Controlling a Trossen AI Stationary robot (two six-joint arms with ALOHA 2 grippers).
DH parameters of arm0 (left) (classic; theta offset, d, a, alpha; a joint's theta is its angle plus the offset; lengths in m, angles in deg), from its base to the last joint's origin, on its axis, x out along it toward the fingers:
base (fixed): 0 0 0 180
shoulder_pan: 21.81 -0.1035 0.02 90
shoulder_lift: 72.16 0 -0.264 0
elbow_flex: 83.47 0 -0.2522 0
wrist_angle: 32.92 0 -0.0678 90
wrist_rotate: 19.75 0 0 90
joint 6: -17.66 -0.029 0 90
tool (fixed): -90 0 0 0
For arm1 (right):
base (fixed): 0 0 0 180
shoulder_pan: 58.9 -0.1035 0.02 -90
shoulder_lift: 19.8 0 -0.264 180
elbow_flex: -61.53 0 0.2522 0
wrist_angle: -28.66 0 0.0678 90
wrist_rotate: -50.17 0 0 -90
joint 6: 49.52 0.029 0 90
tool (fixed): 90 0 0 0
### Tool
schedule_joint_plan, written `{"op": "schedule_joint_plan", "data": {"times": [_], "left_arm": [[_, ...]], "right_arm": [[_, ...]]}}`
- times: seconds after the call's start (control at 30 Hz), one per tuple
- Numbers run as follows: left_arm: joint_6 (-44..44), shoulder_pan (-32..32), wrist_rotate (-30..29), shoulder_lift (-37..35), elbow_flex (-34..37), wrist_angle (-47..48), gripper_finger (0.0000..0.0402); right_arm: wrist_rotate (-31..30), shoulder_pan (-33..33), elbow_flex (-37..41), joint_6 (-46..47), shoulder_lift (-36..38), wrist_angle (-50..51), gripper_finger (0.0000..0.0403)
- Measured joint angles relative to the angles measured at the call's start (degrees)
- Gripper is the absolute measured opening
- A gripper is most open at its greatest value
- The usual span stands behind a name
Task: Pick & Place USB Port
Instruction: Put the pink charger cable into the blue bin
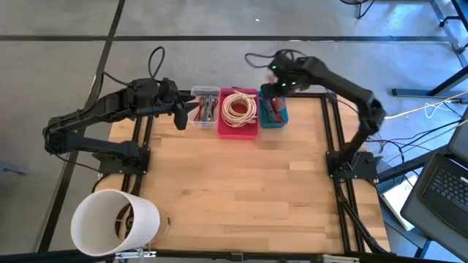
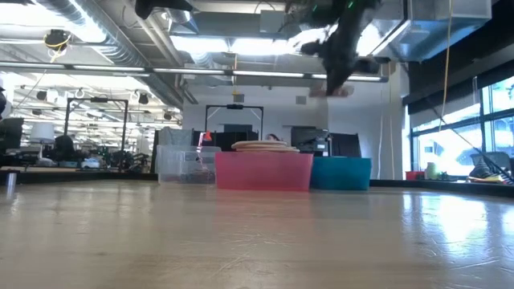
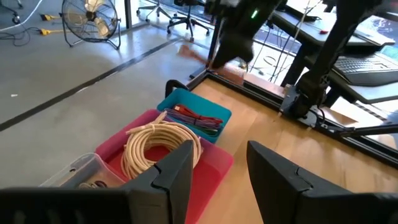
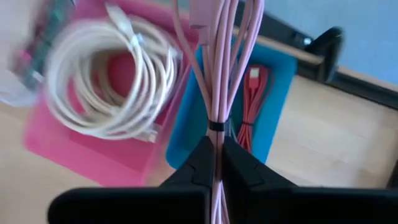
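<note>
- The pink USB cable (image 4: pixel 214 56) hung as a tied bundle in the right gripper (image 4: pixel 214 158), whose fingers were clenched on it just below its dark tie; you saw it held above the blue bin (image 1: pixel 274 111).
- The blue bin held red cables (image 4: pixel 252 102) and stood at the table's (image 1: pixel 241 190) far edge, touching the pink bin (image 1: pixel 239 126) beside it.
- The pink bin contained a coil of cream cable (image 1: pixel 238 107).
- A clear bin (image 1: pixel 205 108) stood on the pink bin's other side, holding mixed cables.
- The left gripper (image 3: pixel 214 171) hovered beside the clear bin with its fingers parted and nothing between them.
- A white cylinder (image 1: pixel 113 221) lay at the near left corner.
- You could read no label or writing on any item.
</note>
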State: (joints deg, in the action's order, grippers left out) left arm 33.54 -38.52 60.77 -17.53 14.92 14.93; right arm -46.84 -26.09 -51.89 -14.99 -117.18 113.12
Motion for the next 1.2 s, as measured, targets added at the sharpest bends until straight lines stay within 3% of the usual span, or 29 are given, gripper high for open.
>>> {"op": "schedule_joint_plan", "data": {"times": [0.43, 0.97, 1.2], "left_arm": [[1.11, 0.00, 0.17, 0.00, 0.00, 3.76, 0.0143], [1.48, 0.00, 0.17, 0.00, 0.00, 4.77, 0.0143], [1.46, 0.00, 0.17, 0.00, 0.00, 5.03, 0.0143]], "right_arm": [[4.72, 4.13, 0.01, -10.08, -16.74, -0.27, 0.0011], [8.75, 7.74, 0.25, -12.66, -22.78, -3.49, 0.0011], [12.17, 7.95, 7.37, -10.99, -23.07, -9.88, 0.0011]]}}
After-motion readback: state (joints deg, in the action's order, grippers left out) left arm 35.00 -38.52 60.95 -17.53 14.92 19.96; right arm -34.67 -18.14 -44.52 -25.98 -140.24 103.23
